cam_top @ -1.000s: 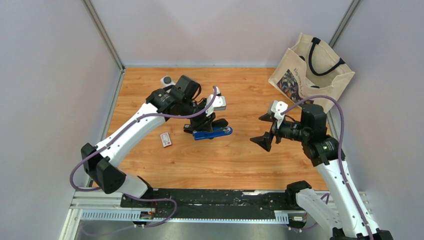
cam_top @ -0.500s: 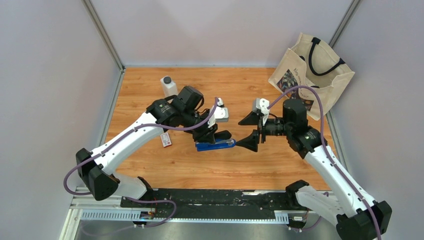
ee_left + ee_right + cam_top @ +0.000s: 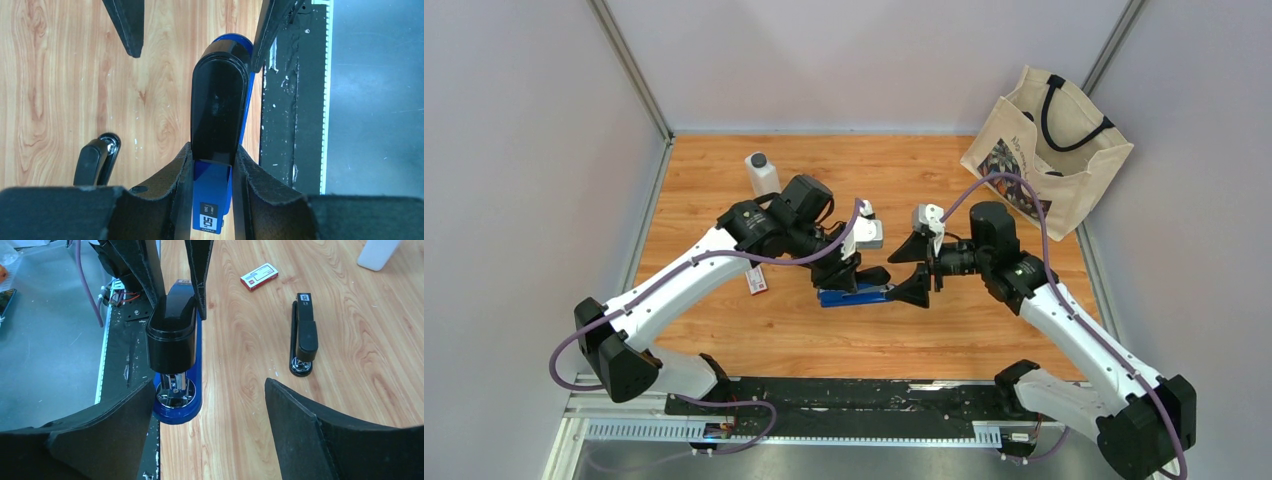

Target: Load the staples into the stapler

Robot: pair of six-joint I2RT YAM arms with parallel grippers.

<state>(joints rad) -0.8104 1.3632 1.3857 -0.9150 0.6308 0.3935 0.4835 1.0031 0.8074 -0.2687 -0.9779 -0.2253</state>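
Stapler [image 3: 856,295], blue and black, is at centre frame, its rear clamped by the left gripper [image 3: 212,157]. The right gripper [image 3: 912,268], jaws spread wide, has swung in from the right to straddle its nose, probably to open it. The staples [image 3: 755,281] lie untouched left of centre.

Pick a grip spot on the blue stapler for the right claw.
On the blue stapler, take the black top arm near its rounded front, across its long sides, coming from the front. The left claw clamps the rear; the front is free, facing the open right claw.
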